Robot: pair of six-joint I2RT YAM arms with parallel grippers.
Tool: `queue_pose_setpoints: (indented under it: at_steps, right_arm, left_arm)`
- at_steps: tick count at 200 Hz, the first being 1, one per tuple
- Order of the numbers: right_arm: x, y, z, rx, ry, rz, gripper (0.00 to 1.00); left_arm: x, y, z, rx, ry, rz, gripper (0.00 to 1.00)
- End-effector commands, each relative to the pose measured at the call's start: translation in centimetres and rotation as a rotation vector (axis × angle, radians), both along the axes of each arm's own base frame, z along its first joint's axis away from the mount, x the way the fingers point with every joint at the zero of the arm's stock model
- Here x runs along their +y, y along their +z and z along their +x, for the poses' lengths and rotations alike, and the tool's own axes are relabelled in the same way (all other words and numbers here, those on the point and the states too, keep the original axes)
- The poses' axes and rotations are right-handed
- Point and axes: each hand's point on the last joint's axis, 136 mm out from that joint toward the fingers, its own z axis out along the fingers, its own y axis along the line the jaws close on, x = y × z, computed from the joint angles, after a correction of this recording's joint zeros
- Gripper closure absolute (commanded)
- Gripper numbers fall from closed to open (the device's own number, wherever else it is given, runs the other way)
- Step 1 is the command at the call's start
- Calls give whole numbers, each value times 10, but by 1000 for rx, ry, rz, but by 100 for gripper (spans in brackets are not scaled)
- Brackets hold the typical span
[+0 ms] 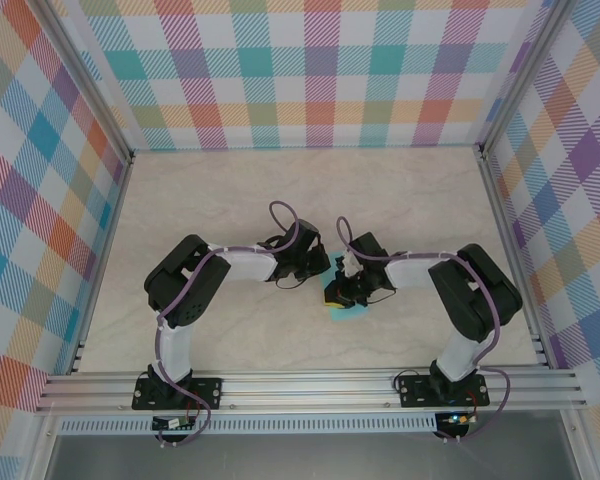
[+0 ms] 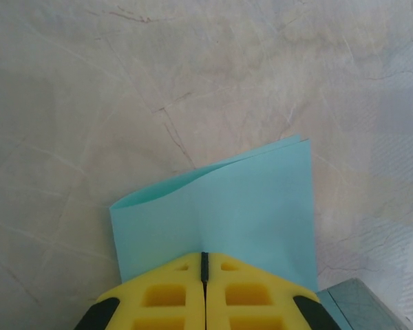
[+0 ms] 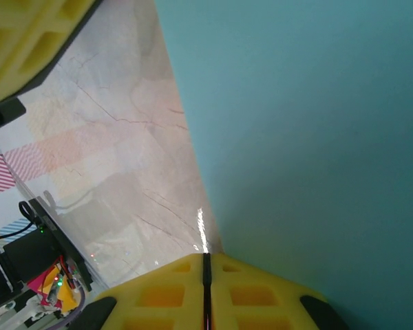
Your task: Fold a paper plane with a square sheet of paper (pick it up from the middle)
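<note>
Your left claw [image 2: 204, 256] has its yellow jaws pressed together, and the square sheet of paper [image 2: 248, 206] comes straight out from between their tips. So that claw is clamped on the sheet. Ahead of the left claw the light-turquoise paper lies doubled over. Two layers show along its far edge, gaping a little at the far left corner and lying tight together at the far right corner. The pale marbled counter [image 2: 89, 103] lies beyond and on both sides of it. You cannot tell from here whether the paper rests on the counter or hangs just above it.

Your right claw [image 3: 205, 258] is also closed, with no gap between its jaws. The sheet's straight edge runs down into the seam at its tips, so it too grips the paper. From that claw the sheet spreads ahead and to the right, close to the lens. Ahead and to the left of the right claw, a yellow finger [image 3: 27, 34] of the other claw stands near the paper's edge.

From above, the two claws meet just beside each other near the middle of the counter. A strip of turquoise shows on the near side of the right claw.
</note>
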Motion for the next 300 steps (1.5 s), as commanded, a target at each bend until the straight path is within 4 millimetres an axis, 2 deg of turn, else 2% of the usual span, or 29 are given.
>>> queue_pose_setpoints:
  at_steps: [1,59,84,95,115,129,151,183,203,229,300]
  right_arm:
    - [-19,-16,-38,87,14,-80,91]
    - [-31,-8,-71,113,27,-89,89]
    - [-37,-10,-74,105,33,-122,89]
    - [-39,-2,-68,67,26,-131,88]
    - [-47,30,-41,-36,-43,-76,84]
    - [-62,48,-20,-94,-118,-52,70]
    - [-80,59,4,-133,-169,-49,61]
    - [-84,45,20,-83,-167,-82,54]
    - [-84,37,26,-66,-169,-88,53]
    - [-82,26,26,-35,-166,-85,52]
    - [-72,15,23,5,-140,-23,53]
  left_arm:
    - [33,-44,-23,111,7,133,96]
    - [37,-50,-25,125,10,144,97]
    - [38,-52,-27,121,-3,140,98]
    - [36,-50,-27,114,-20,134,99]
    - [35,-47,-29,97,-65,145,100]
    - [33,-43,-30,82,-111,156,100]
    - [29,-36,-32,63,-186,163,100]
    - [24,-22,-30,31,-257,175,100]
    - [22,-14,-29,14,-278,179,99]
    - [18,-14,-29,19,-292,169,99]
    - [11,-14,-28,22,-305,133,99]
